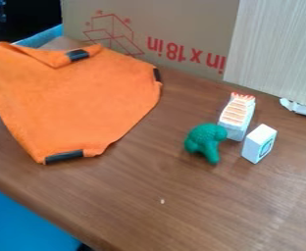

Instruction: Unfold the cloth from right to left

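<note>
Cardboard (pixel 182 19) with upside-down red print (pixel 174 49) behind orange cloth (pixel 84 103)

Brown table (pixel 215 211) | orange cloth (pixel 93 103) — left | green toy (pixel 203 138), striped block (pixel 236 115), white block (pixel 255 145) — right | pale speck (pixel 162 201)

The light is soft and fairly bright. On the tabletop (pixel 136 179), a pale, milky shine lies at the right and lower right of the frame. The wood looks darker toward the lower left. The orange cloth (pixel 84 98) is bright, with gentle shade in its folds and a thin dark shadow by its bottom edge. The green toy (pixel 205 137) is darker low down. The small white block (pixel 259 143) has a bright top and a grayer side with a picture. The pale panel (pixel 273 49) at the upper right looks light. The upper left corner is very dark. I can't tell where the lamp or window is.
</note>
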